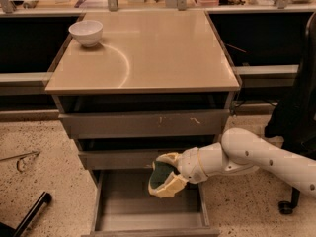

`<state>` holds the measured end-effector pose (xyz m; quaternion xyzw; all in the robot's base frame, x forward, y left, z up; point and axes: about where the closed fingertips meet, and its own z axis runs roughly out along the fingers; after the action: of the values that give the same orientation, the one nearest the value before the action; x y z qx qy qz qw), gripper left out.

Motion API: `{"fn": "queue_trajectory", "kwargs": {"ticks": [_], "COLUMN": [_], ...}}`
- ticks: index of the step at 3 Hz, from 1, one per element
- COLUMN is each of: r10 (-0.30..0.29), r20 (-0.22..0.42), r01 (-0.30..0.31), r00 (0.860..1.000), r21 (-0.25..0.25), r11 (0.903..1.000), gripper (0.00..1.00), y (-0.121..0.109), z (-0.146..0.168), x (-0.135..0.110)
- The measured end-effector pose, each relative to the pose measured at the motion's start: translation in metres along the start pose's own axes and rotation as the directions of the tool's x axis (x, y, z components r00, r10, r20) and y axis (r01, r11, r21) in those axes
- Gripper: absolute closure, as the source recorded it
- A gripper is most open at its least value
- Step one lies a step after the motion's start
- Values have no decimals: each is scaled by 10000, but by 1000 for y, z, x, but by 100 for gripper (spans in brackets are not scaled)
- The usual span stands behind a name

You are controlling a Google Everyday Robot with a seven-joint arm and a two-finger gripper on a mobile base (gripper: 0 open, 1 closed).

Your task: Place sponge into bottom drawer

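White arm comes in low from 3 o'clock, almost level, wrist tipped slightly down. The tool (pixel 161 177) is clamped on the sponge (pixel 159 172), green side showing, hanging over the open bottom drawer (pixel 126 207) near its 1 o'clock corner, below the desk (pixel 148 53).

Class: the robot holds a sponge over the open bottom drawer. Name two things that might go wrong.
The gripper holds the sponge above the shallow bottom drawer; dropped from there, it might bounce over the low wall. The gripper sits close under the middle drawer front and may bump it when lifting.
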<state>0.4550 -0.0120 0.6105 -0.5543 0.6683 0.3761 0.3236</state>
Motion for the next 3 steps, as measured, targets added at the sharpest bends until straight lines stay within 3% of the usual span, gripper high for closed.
{"fn": "queue_trajectory", "kwargs": {"ticks": [1, 2, 3], "r10": [-59, -604, -1239], "r20": [182, 897, 1698], "r01": [58, 555, 956], "r00": [9998, 9941, 9776], "r21": [49, 565, 1657], "r11": [10000, 9969, 9815], "gripper": [100, 100, 100], "y": [-4, -20, -48], "z": [10, 47, 98], "x": [7, 28, 53]}}
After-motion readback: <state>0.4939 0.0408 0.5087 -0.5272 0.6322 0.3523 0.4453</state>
